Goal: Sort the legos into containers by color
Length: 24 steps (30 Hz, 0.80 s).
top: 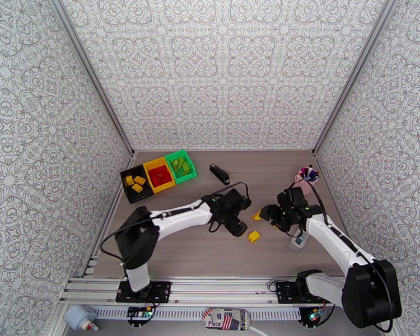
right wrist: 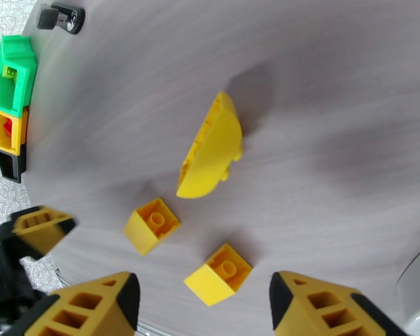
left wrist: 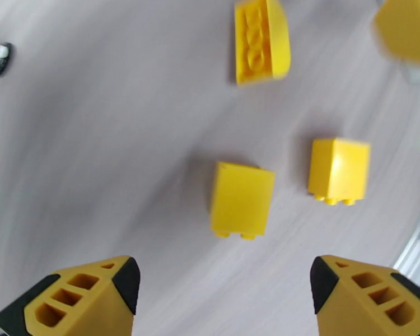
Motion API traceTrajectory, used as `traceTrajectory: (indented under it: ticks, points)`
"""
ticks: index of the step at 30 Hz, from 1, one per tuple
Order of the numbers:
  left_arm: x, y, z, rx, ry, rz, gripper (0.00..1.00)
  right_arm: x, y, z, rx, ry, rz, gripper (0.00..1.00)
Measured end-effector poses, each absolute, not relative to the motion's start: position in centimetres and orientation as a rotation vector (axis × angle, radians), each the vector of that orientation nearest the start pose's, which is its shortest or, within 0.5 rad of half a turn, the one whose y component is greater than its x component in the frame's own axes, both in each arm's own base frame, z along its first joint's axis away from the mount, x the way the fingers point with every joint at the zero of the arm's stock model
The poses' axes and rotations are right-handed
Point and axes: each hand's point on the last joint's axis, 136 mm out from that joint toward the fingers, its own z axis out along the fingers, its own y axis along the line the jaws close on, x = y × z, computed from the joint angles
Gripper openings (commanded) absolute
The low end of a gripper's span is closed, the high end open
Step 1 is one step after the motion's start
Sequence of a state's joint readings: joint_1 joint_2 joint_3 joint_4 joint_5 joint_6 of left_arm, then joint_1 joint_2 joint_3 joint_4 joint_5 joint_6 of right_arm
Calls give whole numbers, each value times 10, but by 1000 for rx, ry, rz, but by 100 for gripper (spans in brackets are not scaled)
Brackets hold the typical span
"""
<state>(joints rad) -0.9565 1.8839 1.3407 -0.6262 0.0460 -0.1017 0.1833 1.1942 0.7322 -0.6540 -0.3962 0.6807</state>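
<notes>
Three yellow legos lie on the table between the arms: a curved one and two small box-shaped ones. From above they show as yellow bits. My left gripper hovers open just left of them, nothing between its fingers. My right gripper stands open just right of them, also holding nothing. The containers sit at the back left: black with yellow legos, yellow with red ones, green with green ones.
A black stapler-like object lies behind the left gripper. A pink cup of pens stands at the back right. A small white box rests beside the right arm. Patterned walls enclose the table.
</notes>
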Motion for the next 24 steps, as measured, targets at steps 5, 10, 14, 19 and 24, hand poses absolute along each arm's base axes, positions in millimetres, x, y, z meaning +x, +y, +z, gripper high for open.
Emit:
traceTrajectory:
  ticks: [5, 10, 14, 19, 24]
  points:
    - [247, -369, 38, 1223, 2567, -274, 76, 248, 114, 99, 554, 2726, 790, 66]
    - [254, -377, 34, 1241, 2552, -241, 68, 244, 114, 101, 549, 2719, 792, 66]
    - [261, -380, 30, 1231, 2548, -209, 60, 241, 113, 99, 555, 2729, 789, 66]
    - [266, -384, 23, 1230, 2559, -186, 49, 240, 113, 98, 556, 2733, 792, 66]
    - [267, -382, 18, 1223, 2568, -154, 39, 240, 113, 98, 557, 2733, 793, 66]
